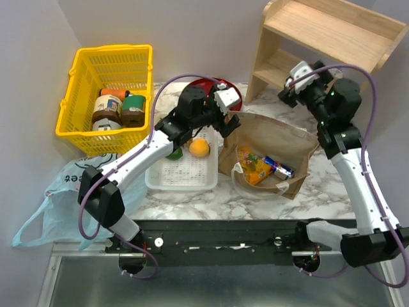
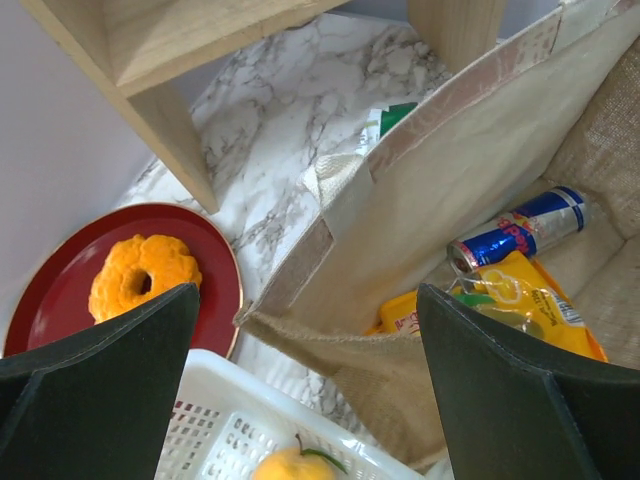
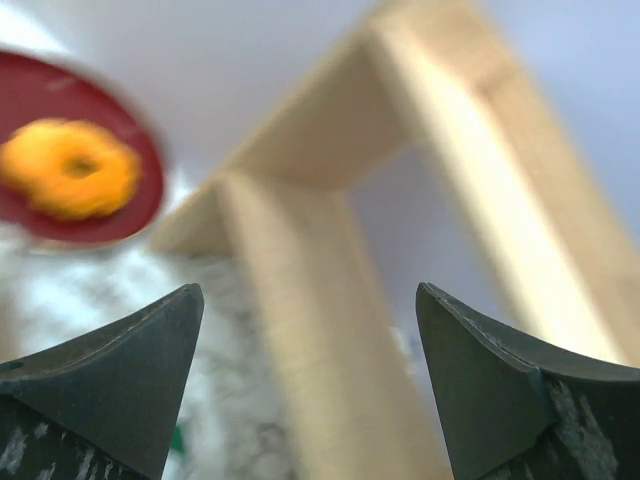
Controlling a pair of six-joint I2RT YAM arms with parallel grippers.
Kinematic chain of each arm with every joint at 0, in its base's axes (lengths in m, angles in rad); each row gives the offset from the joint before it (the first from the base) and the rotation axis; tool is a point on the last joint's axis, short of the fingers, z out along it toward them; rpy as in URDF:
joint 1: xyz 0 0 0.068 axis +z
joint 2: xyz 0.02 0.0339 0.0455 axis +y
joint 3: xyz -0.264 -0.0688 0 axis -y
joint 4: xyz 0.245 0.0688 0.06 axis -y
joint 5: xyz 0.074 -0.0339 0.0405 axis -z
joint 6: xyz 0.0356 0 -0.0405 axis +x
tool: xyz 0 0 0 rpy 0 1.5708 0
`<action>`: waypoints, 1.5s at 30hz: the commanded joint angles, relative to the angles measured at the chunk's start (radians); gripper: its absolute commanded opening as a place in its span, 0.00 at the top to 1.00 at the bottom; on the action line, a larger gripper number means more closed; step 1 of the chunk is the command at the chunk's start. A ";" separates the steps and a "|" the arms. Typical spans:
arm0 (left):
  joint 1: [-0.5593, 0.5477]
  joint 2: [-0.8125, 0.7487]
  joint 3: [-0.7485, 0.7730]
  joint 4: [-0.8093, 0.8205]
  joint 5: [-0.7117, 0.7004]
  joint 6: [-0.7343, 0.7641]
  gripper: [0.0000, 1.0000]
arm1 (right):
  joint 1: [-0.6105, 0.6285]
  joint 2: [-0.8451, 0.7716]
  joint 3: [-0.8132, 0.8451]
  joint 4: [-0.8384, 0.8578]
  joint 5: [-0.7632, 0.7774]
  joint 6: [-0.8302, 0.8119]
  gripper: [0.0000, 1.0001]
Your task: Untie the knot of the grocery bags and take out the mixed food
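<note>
Brown paper bag lies right of centre on the marble worktop, mouth gaping, inside visible from above. In it are the yellow-orange snack packet and the small blue can, touching each other.

Left tool hovers over the bag's left rim, fingers spread wide, nothing between them. Packet and can sit lower right in its wrist view. Red plate with the doughnut is just behind-left of that tool.

White tray lies under the left forearm and holds the orange and a lime, half hidden by the arm.

Light-blue plastic bag lies flat at the front-left corner, part draped over the edge, well apart from both tools.

Edges:
- Wooden shelf stands just behind the paper bag.
- Yellow basket with jars sits back left by the wall.
- Bare marble shows between the paper bag and the front edge.

Left arm runs diagonally from its base across the tray, wrist tipped down. Right arm rises steeply from its base, elbow high, forearm angled back left. Right tool is up beside the shelf's lower upright, fingers spread wide, empty. Its wrist view is blurred.
</note>
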 commanded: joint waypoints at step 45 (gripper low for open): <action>-0.058 -0.019 -0.131 -0.603 0.205 0.791 1.00 | -0.193 -0.023 -0.022 -0.522 -0.024 0.299 0.15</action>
